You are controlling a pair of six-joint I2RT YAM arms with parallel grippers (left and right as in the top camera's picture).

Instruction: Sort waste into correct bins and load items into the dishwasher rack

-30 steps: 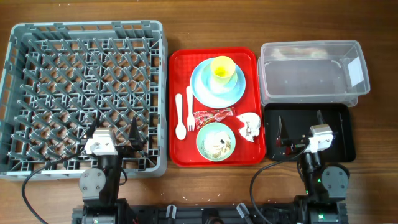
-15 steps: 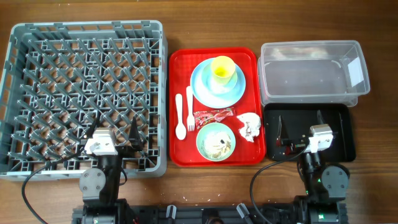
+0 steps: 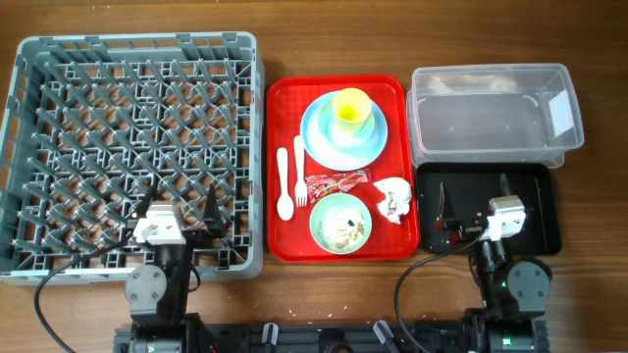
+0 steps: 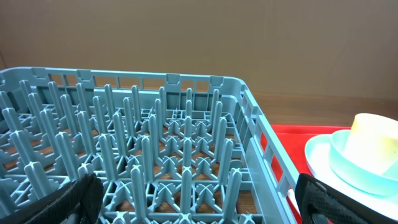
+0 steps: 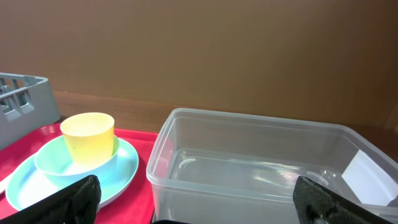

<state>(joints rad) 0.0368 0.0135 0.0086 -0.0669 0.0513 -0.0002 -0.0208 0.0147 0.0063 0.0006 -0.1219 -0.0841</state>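
A wooden table [image 3: 294,39] is being shown overhead; the brown wall [image 5: 186,37] by wrist views only. The dishwasher rack [image 3: 137,41] is sitting at the left edge, plate [image 3: 329,147] and napkin [image 3: 392,199] on the central red tray [image 3: 397,108], and the 2 bins, clear tub [image 3: 491,108] and black tray [image 3: 535,186], at the right edge. Left gripper [image 3: 181,201] and right gripper [image 3: 473,186] are being held open, empty.

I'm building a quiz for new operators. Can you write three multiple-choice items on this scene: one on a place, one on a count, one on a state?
1. Where is the crumpled napkin? A in the black tray; B on the red tray; C in the rack.
2. How many white utensils lie on that tray? A one; B two; C four.
3. The left gripper is: A shut on the cup; B shut on the napkin; C open.

Answers: B, it lies on the tray beside the green bowl. B, one fork and one spoon. C, its jaws stand wide with nothing between them.
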